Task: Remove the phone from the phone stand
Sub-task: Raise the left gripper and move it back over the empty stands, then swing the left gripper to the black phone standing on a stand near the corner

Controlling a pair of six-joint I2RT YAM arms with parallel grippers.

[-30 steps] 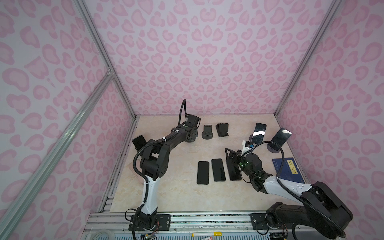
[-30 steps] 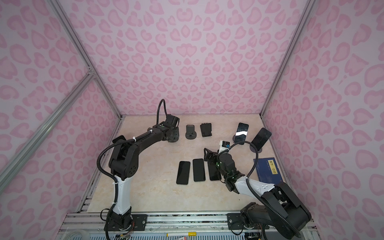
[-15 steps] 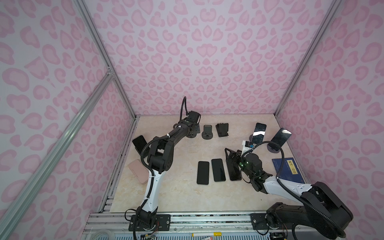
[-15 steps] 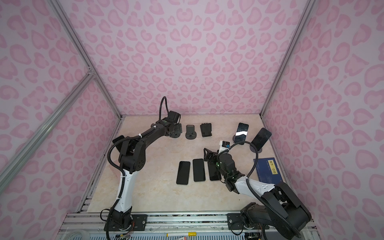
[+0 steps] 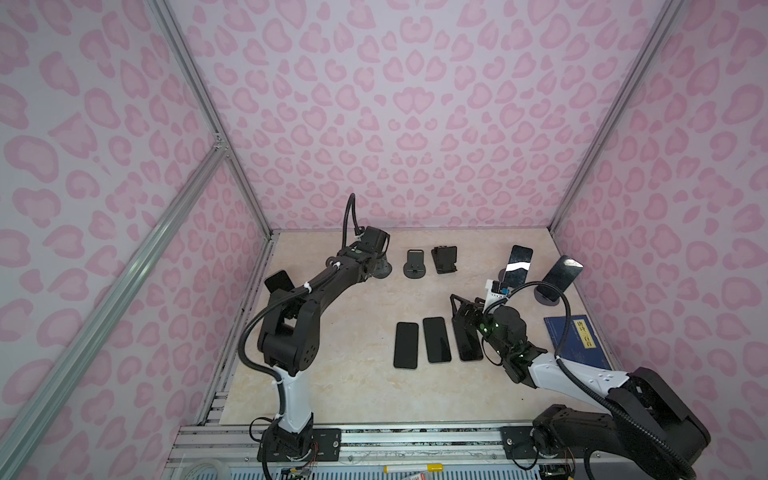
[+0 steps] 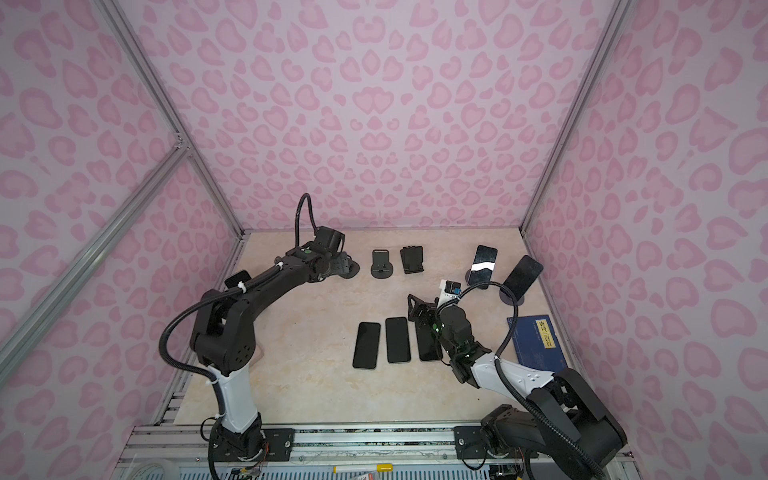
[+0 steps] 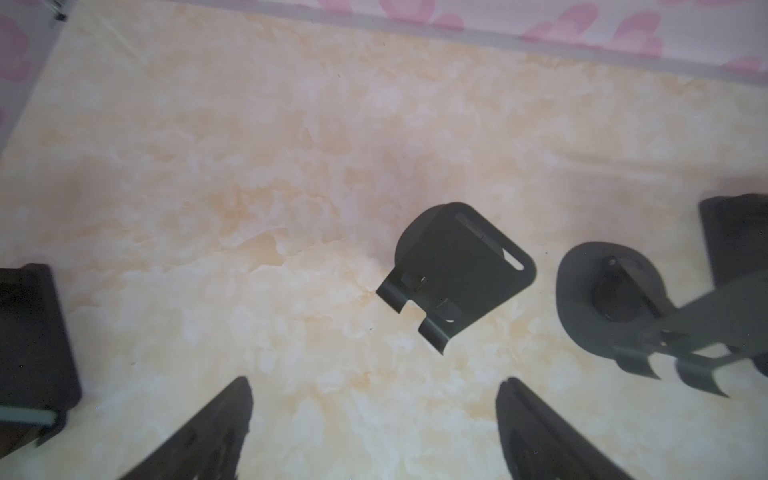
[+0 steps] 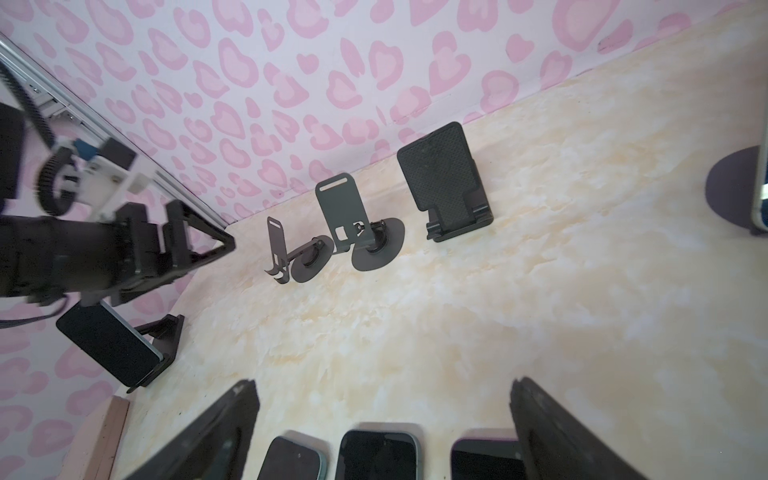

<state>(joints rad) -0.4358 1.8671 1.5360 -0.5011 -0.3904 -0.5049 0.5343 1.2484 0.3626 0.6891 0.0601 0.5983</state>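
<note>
Half done, seemingly: counted three phones point(image 5: 436, 340) flat on desk point(image 5: 353, 382); three more on stands point(image 5: 546, 297); left end effector point(image 7: 374, 386) spread wide, empty; right end effector point(image 8: 384, 386) likewise.

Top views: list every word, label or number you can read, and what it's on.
"唐诗三百首": written vertically on the yellow label of the blue book.
Marker pen on the front rail: any print is too small to read.
Phones and stands: no text visible.

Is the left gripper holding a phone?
No, the left gripper stands open with only bare table between its fingers.
</note>
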